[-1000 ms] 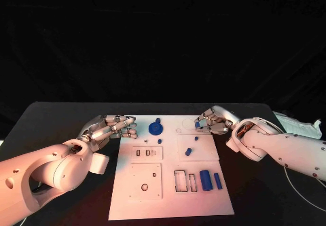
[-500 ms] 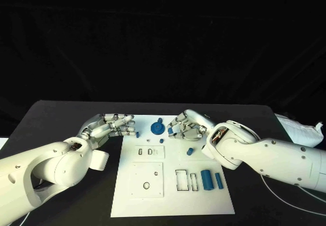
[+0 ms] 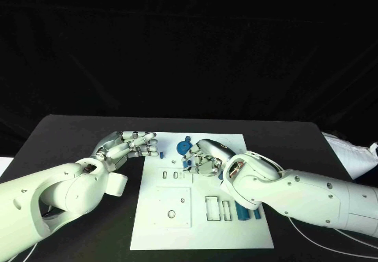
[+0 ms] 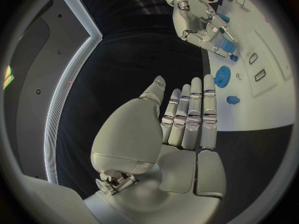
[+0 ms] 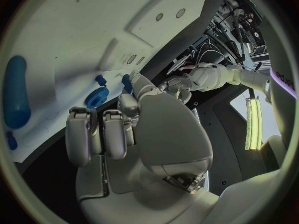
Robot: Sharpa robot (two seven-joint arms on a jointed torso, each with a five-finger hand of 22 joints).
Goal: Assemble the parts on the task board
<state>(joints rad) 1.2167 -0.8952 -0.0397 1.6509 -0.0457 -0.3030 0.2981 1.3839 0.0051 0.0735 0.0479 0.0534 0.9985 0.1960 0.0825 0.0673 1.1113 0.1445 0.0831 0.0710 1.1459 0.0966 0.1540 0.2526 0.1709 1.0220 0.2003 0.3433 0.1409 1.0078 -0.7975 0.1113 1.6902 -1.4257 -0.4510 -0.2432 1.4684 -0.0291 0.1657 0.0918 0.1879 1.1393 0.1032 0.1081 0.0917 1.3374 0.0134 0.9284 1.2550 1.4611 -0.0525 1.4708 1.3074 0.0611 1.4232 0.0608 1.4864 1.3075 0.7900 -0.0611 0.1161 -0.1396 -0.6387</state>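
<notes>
From my head camera, I am looking down at the white task board [image 3: 169,218] lying in the middle of the black table [image 3: 71,136]. My left hand [image 3: 130,146] is hovering just beside the board's far left corner, holding nothing, its fingers stretched out side by side toward the board. My right hand [image 3: 203,161] is reaching in over the board's upper middle with its fingers curled downward; I cannot tell from here whether anything is pinched in them. A blue gear [image 3: 182,147] is sitting on the board near its far edge, between my two hands, with a small blue peg [image 3: 160,155] just to its left. Near the board's right edge, blue cylinders [image 3: 246,214] are peeking out from under my right forearm, beside empty rectangular slots [image 3: 212,208]. In my left wrist camera, my left hand [image 4: 184,115] is lying flat and empty with fingers straight, pointing toward the board [image 4: 261,104], where the gear [image 4: 222,76] and a small blue peg [image 4: 232,100] are resting; my right hand [image 4: 202,31] is bending over the board beyond them with a small blue part [image 4: 228,46] at its fingertips. In my right wrist camera, my right hand [image 5: 134,129] is curling its fingers over the board [image 5: 69,35], close to the gear [image 5: 94,97], with a long blue cylinder [image 5: 15,92] lying well apart.
</notes>
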